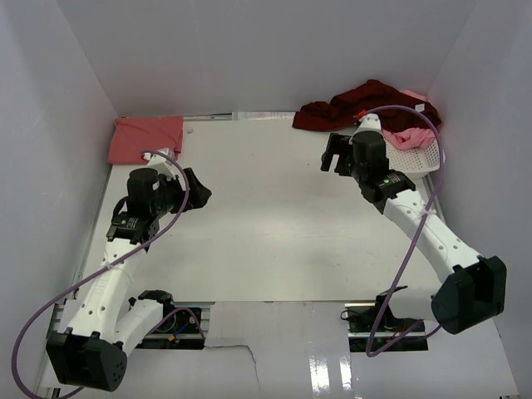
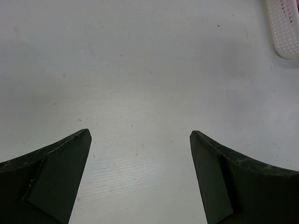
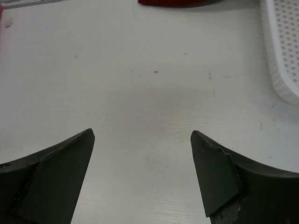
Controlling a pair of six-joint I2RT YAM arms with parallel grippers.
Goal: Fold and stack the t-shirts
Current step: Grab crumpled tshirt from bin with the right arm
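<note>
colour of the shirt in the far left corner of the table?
The shirt is salmon pink, plain; it shows best in the top view.

table [image 1: 266, 233]: matt white, speckled | basket [image 1: 426, 160]: perforated plastic | maroon t-shirt [image 1: 349, 104]: soft cloth — creased | fingers [image 2: 51, 182]: matt black

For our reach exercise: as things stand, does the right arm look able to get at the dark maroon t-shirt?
Probably yes. The right arm holds its open jaws just short of the dark maroon t-shirt, with only bare table between; the white basket sits to one side, not in the path.
</note>
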